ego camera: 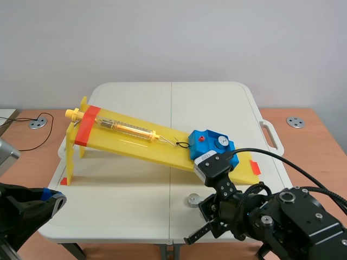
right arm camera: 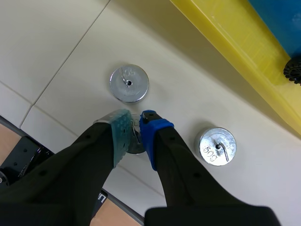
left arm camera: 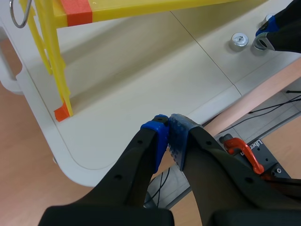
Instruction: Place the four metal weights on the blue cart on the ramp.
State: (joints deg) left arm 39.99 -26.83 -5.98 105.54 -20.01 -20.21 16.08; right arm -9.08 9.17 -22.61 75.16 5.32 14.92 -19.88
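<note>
- Right jaws, low over the counter's near edge, were clenched on one metal weight, apparently pinching it for a lift.
- Second weight and third weight lay loose just beside it, below the yellow ramp; a fourth could not be made out.
- Blue cart sat low on the ramp, apparently held there by a cord.
- Left jaws were shut on nothing off the near corner, probably parked clear.

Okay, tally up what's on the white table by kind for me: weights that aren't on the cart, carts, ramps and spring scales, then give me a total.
Metal weights off the cart: 3, one between the right gripper's fingers
Blue cart: 1
Yellow ramp: 1
Spring scale: 1
Total: 6
</note>
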